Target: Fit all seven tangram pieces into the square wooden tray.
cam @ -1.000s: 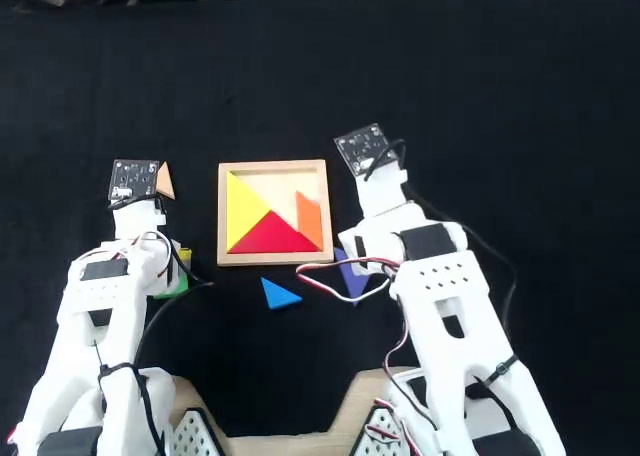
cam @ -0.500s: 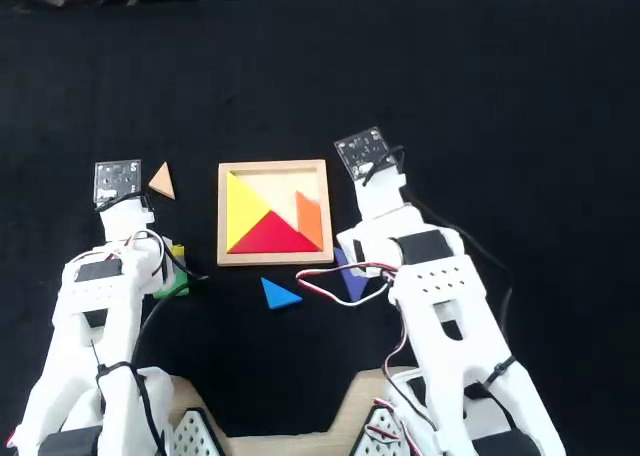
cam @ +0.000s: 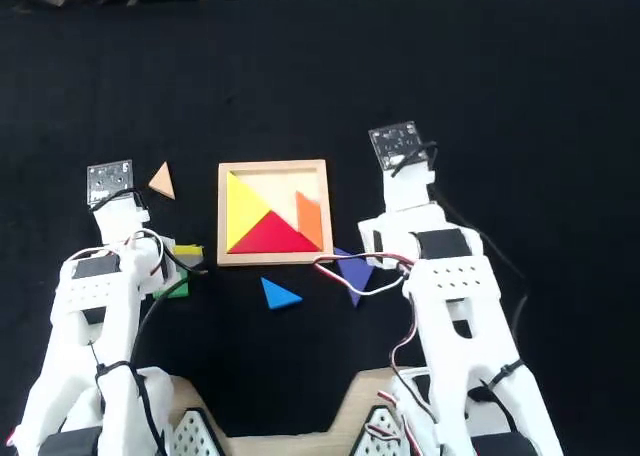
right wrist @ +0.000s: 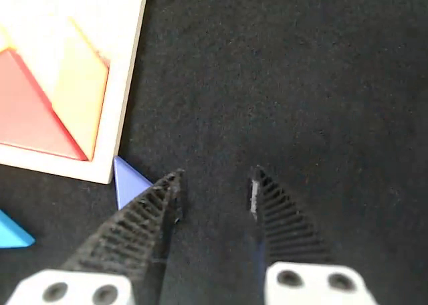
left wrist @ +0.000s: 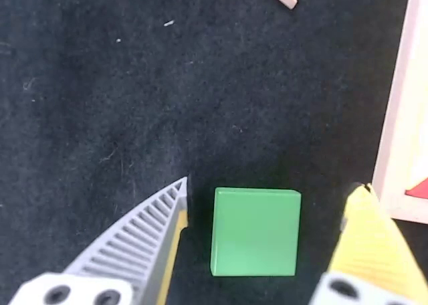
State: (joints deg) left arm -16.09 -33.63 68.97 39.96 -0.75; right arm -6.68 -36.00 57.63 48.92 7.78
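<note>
- The green square wooden piece (left wrist: 256, 231) is seen between the two fingers of the left gripper (left wrist: 272, 186). The fingers are spread wide, the grey ribbed one just beside one edge and the yellow one a little apart from the opposite edge. Nothing is pinched yet.
- The edges of the green square wooden piece run nearly parallel to the fingers, so it is judged that a plain closing would catch it on two flat sides without turning of the wrist.
- In the high view the square wooden tray (cam: 273, 163) lies at about 2 o'clock from this piece, near but not touching. A large yellow triangle (cam: 243, 211), a large red triangle (cam: 272, 236) and an orange parallelogram (cam: 310, 219) are already seated in it, and bare wood is left toward its 12 o'clock side.
- The left arm is clearly the nearer one to this piece.
- The right gripper (right wrist: 215, 178) is also spread and holds nothing. It hangs over the black cloth (cam: 500, 76) at the tray's 4 o'clock corner, with the purple triangular piece (right wrist: 130, 183) just beside one finger.
- A small blue triangle (cam: 280, 294) lies at 6 o'clock from the tray and a small tan triangle (cam: 162, 181) at 9 o'clock, both outside it.
</note>
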